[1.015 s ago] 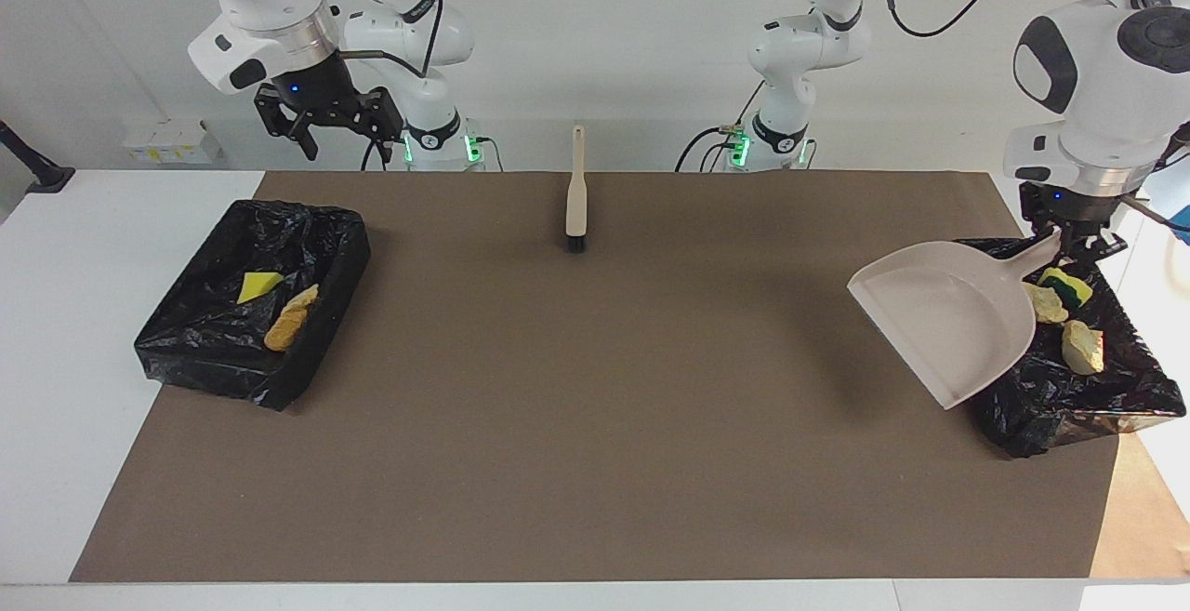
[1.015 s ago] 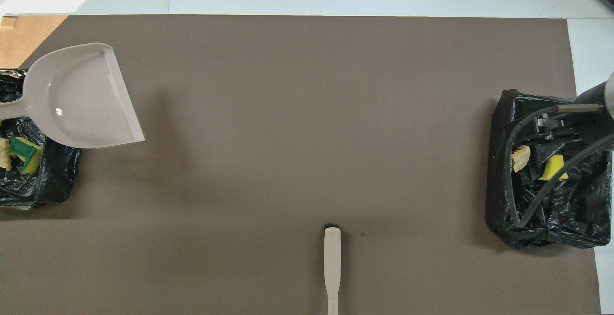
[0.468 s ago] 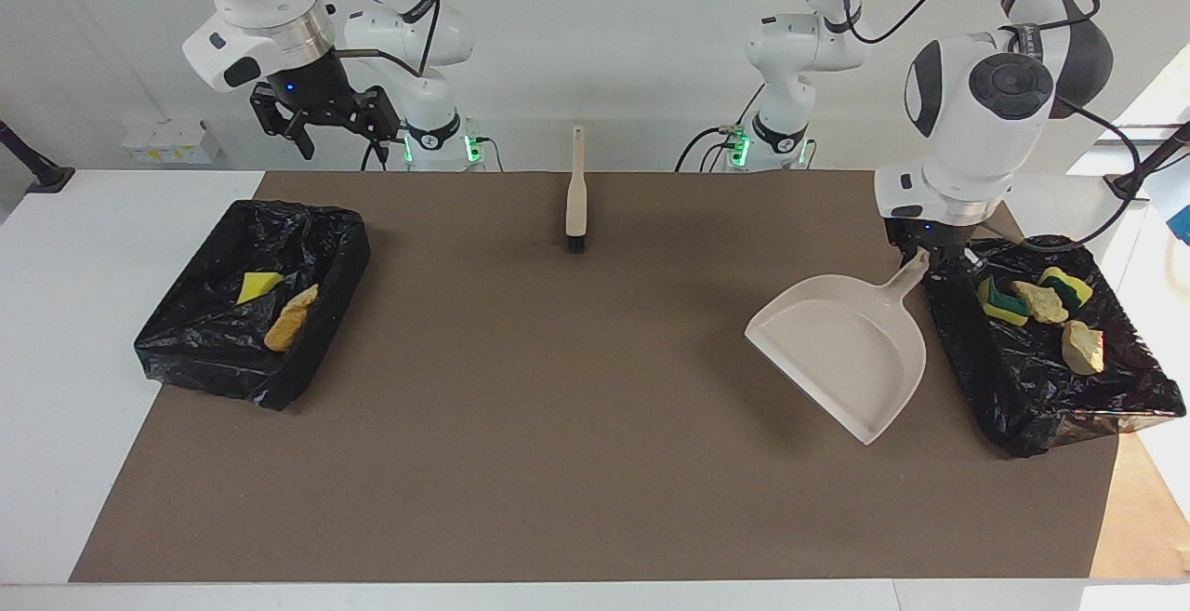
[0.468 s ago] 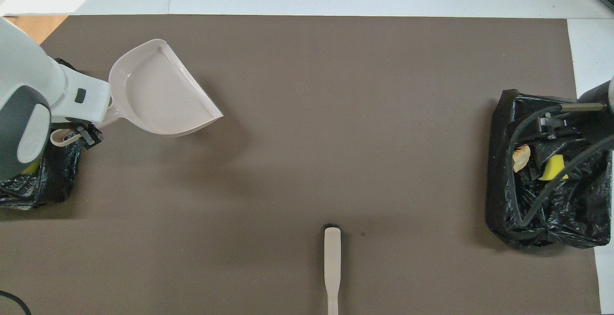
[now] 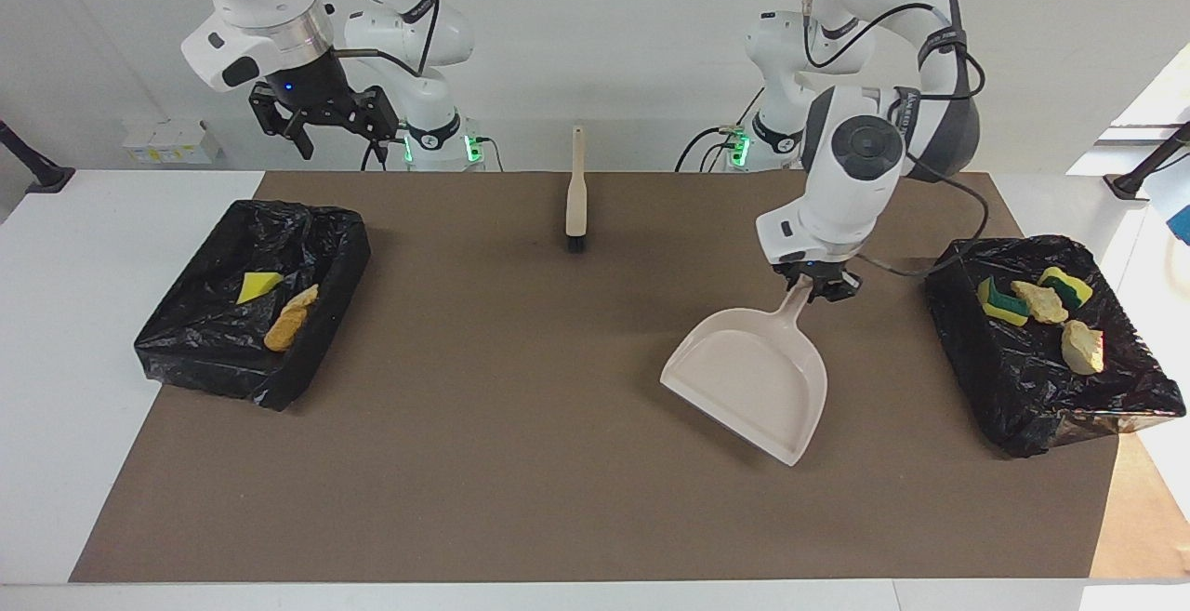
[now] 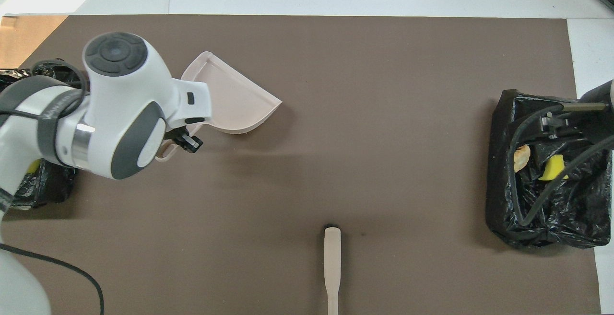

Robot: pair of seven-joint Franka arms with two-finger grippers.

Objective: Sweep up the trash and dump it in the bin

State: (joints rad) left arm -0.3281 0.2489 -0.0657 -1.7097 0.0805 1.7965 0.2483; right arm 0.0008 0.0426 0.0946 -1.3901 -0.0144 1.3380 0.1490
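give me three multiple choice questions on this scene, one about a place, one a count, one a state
1. Where does the brush lie?
A. in a bin
B. on the brown mat, near the robots
C. in the dustpan

2. How many scraps show in the bin at the right arm's end?
A. two
B. four
C. none

3. What state is the dustpan in?
A. full of scraps
B. lying flat and free
C. empty, held by its handle in the left gripper

Answers: 1 B, it lies on the mat midway between the arm bases. 2 A, one yellow piece and one tan chunk. 3 C, its tray is bare and the gripper clamps the handle.
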